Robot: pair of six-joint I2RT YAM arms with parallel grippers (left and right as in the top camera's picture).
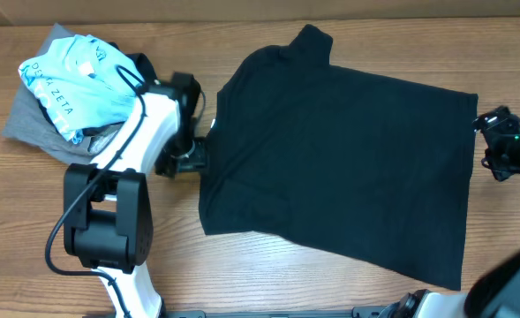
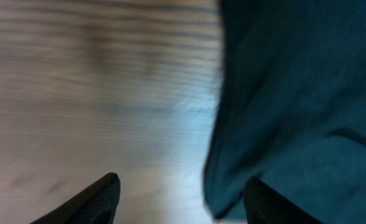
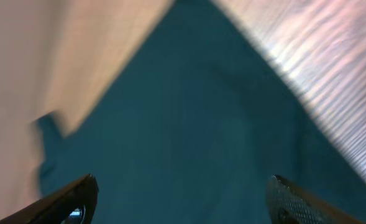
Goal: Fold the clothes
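Your left gripper is partly open at the black T-shirt's edge, and your right gripper is spread just above its opposite edge. The shirt lies flat on the table. Beyond its left-arm side, the light blue tee is heaped on the grey garment

Left arm: white shell links, a chunky black motor block at the near joint, black housing at the far end. A thin black cable loops out from the block and runs up along the white link. Left gripper: two plain dark fingers. Right arm: black wrist unit with tiny green lights. Right gripper: dark fingers, one pad stippled.
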